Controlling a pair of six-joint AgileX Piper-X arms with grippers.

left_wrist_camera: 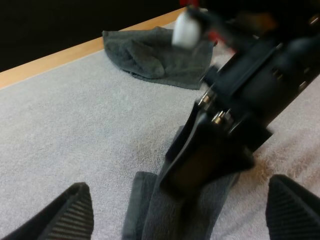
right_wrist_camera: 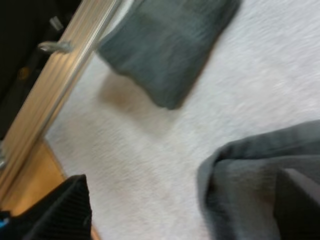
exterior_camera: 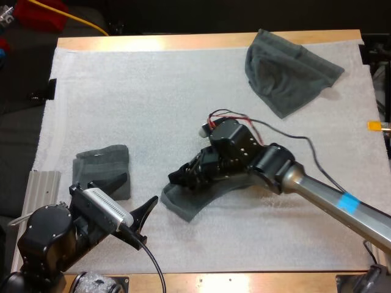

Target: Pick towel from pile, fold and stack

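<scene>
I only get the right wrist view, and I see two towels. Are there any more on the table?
Observer: Yes, a third, a crumpled towel, lies at the far right corner of the mat.
Operator: Where's my other gripper?
Observer: The left gripper hovers over the mat's near left part, close to the folded towel.
Operator: Is it holding anything?
Observer: No, its fingers stand apart, empty, aimed at the middle towel under the right gripper.
</scene>
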